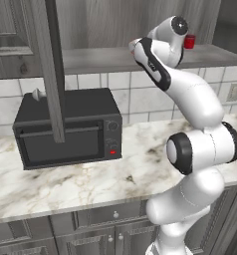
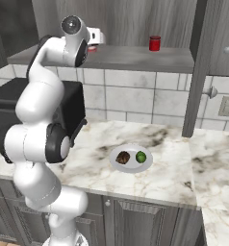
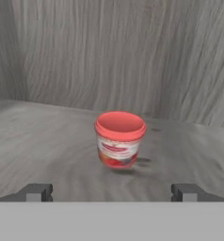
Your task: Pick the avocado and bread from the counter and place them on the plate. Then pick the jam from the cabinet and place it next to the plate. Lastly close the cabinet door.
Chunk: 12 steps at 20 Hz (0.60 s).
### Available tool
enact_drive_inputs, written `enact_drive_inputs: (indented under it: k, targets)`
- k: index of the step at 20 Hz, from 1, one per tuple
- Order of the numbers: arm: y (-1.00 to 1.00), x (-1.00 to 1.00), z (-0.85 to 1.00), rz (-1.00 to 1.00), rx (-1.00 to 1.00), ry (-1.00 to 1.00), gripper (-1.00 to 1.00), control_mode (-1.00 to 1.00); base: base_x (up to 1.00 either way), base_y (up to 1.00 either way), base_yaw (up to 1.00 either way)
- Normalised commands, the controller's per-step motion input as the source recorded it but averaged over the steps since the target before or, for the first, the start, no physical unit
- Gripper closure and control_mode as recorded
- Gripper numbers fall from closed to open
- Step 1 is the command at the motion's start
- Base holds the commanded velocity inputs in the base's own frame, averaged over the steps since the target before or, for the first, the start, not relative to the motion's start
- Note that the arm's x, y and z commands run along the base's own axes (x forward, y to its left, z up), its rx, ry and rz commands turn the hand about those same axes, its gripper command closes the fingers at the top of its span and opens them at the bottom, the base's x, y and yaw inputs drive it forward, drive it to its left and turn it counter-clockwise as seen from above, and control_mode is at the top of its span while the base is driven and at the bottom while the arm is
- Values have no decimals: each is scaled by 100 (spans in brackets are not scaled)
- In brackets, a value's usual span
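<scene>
Now I have the jaws [image 3: 112,192] spread wide, apart from the jam [image 3: 119,139] standing upright on the cabinet shelf [image 3: 48,141].

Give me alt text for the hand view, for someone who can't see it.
A small red jar with a white label band stands upright on the grey wood-grain cabinet shelf, centred ahead of the open gripper. The two dark fingertips sit wide apart at the bottom, short of the jar, with the cabinet's back wall behind it.
</scene>
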Motion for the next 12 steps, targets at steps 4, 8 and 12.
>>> enact_drive_inputs:
  k: [4,8,12]
  targets:
    - [0,16,-8,0,0,3,-100,-100,0,0,0]
    - [0,19,-5,0,0,0,-100,-100,0,0,0]
    - [0,21,-1,0,0,0,-100,-100,0,0,0]
